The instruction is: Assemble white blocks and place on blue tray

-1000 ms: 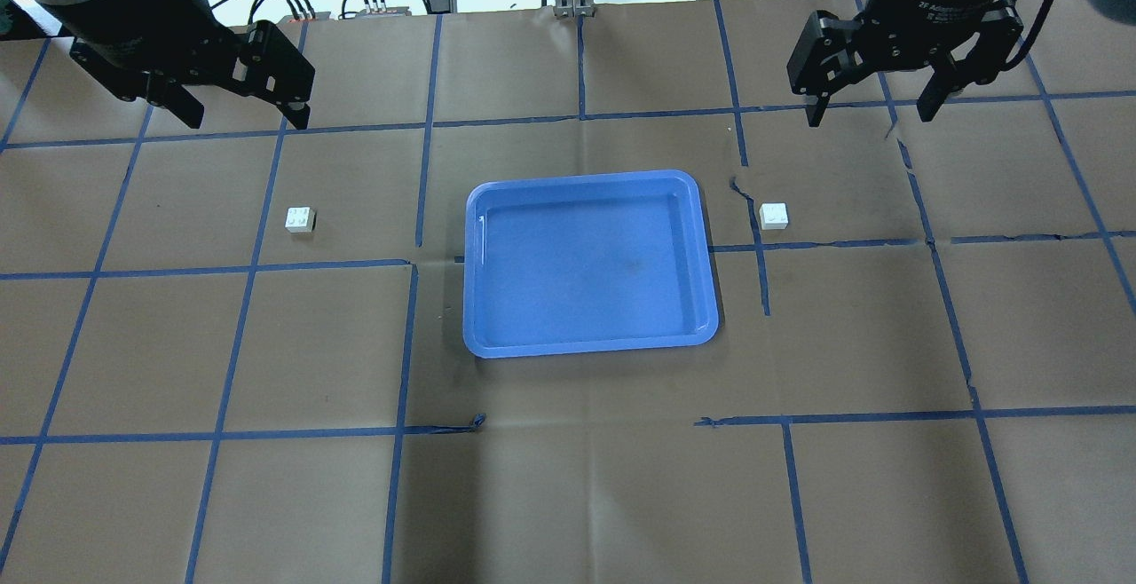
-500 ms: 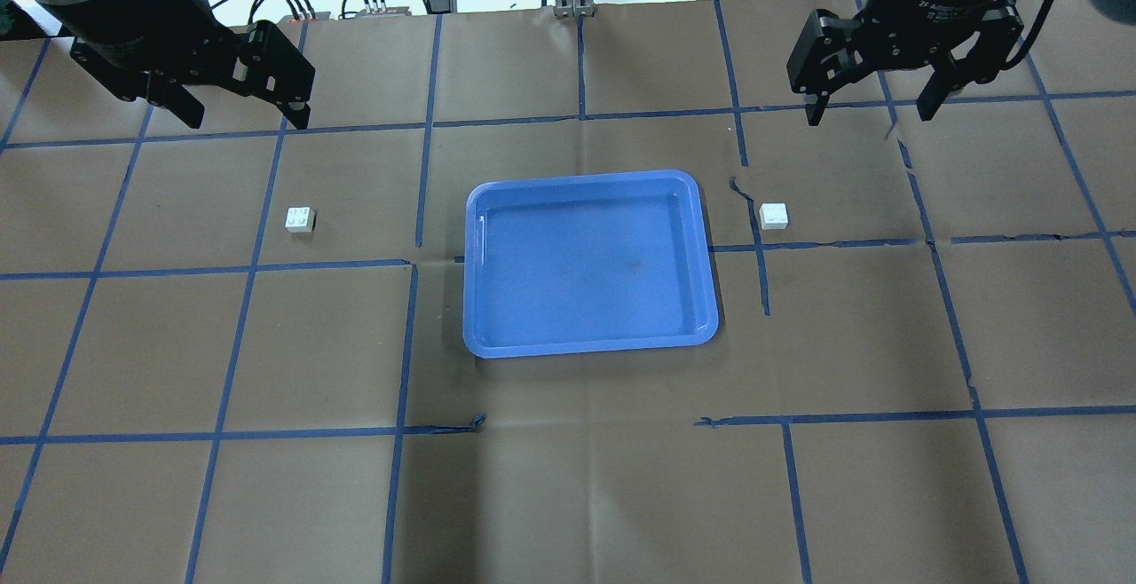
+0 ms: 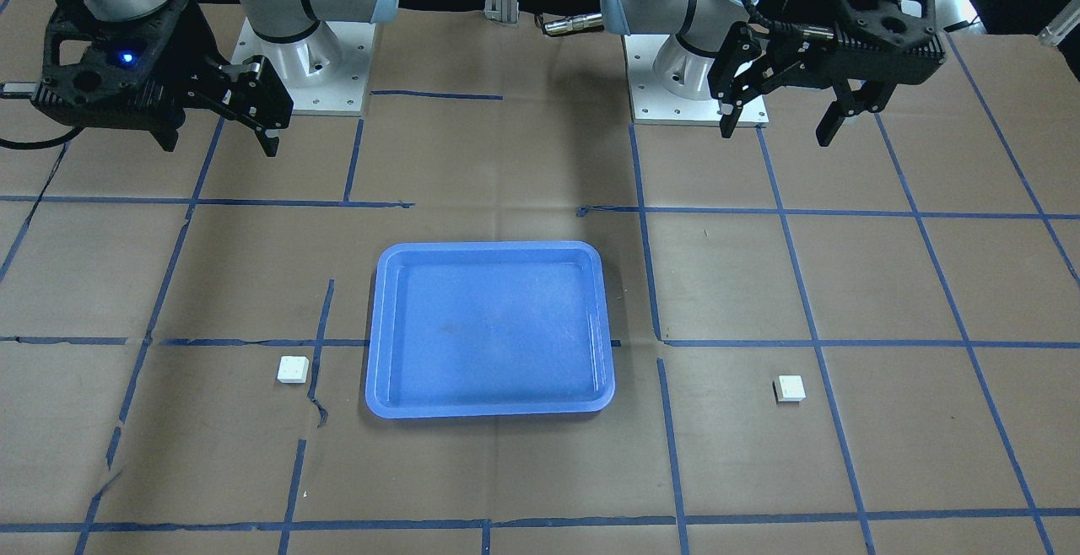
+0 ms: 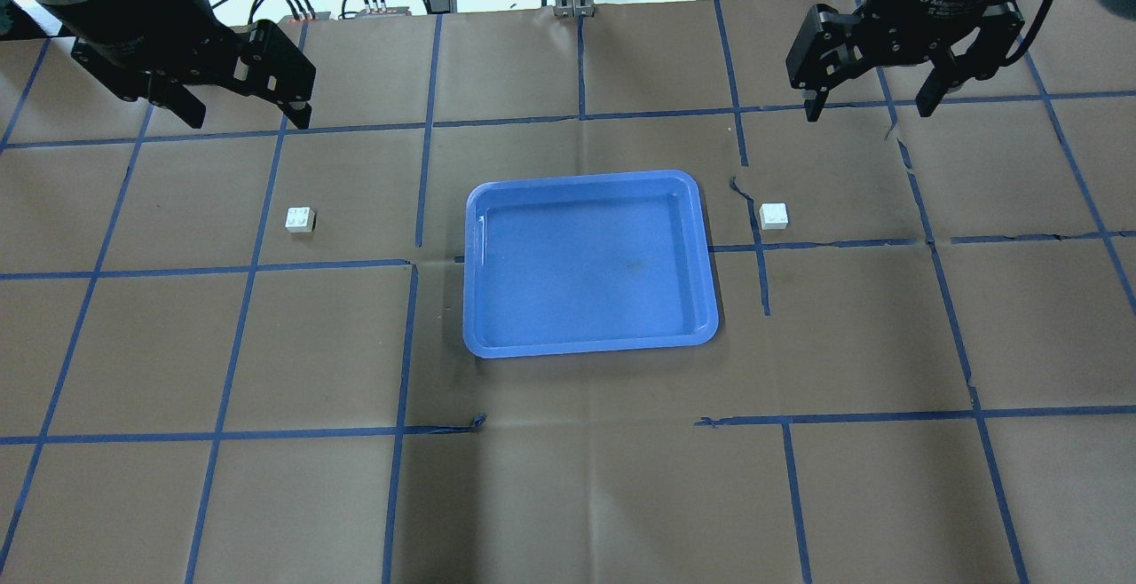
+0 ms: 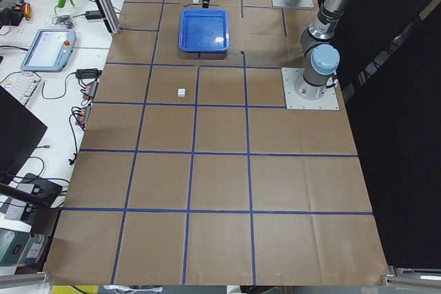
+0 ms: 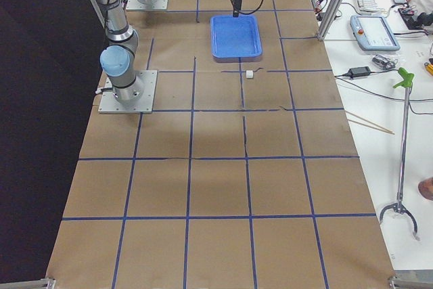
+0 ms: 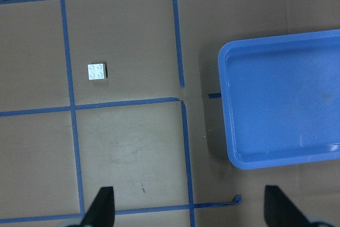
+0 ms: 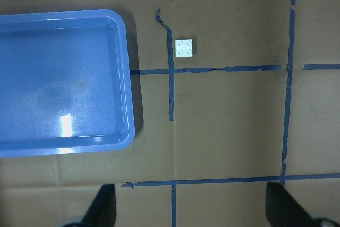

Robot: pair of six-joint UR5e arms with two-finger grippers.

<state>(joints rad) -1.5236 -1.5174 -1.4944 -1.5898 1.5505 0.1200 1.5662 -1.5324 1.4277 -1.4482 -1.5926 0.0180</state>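
On the brown paper-covered table (image 4: pixel 568 495) marked with blue tape lines, the shallow rectangular blue plastic tray (image 4: pixel 589 264) lies at the middle. One small white square studded plastic brick (image 4: pixel 300 219) sits well apart from the tray on the left arm's side. The other white brick (image 4: pixel 773 216) sits nearer the tray on the right arm's side, and both are studs up. High over the table, the left gripper (image 4: pixel 246 114) and the right gripper (image 4: pixel 869 111) hang with fingers spread wide, each well apart from its nearest brick.
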